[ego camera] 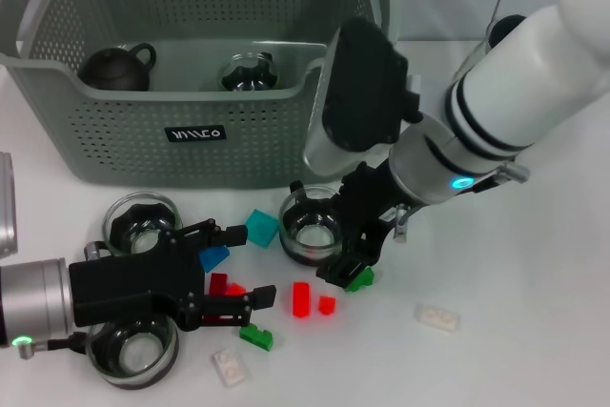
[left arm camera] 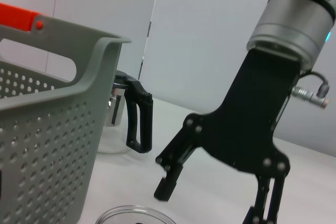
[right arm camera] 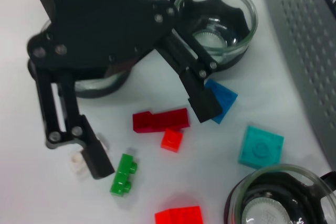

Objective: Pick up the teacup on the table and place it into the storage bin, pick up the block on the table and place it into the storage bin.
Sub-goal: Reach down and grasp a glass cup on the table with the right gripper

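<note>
My left gripper open, dark red block on table below. Right gripper open beside teacup.

A grey-green perforated storage bin with orange-red handle ends holds a dark teapot and a glass teacup. Below the left gripper's open jaws lie dark red and small red blocks; a blue block lies below one fingertip.
</note>
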Robot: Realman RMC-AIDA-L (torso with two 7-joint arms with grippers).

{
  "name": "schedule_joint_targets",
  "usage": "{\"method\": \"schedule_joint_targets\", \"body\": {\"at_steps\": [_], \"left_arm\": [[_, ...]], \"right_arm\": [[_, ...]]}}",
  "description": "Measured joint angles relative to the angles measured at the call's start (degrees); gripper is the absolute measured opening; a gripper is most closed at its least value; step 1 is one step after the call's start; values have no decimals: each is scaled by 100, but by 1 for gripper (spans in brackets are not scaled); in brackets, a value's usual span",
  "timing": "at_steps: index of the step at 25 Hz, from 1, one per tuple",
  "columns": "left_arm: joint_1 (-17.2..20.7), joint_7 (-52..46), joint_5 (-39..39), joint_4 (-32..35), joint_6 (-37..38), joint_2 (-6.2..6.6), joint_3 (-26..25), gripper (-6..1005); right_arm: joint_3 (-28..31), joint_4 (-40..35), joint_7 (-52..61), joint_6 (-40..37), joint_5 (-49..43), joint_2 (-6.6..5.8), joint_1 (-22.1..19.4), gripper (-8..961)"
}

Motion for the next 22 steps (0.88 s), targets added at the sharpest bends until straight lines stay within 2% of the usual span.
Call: {"method": "schedule_joint_targets", "body": {"at_steps": [8, 22], "left_arm": [[35, 0, -1, 0, 0, 0, 0, 889], [45, 6, -4, -18, 0, -16, 25, 888]], "right_arm": [[-461, 260, 15, 638, -12, 11, 57, 944], [-918, 911, 67, 1351, 48, 35, 269, 945]]}}
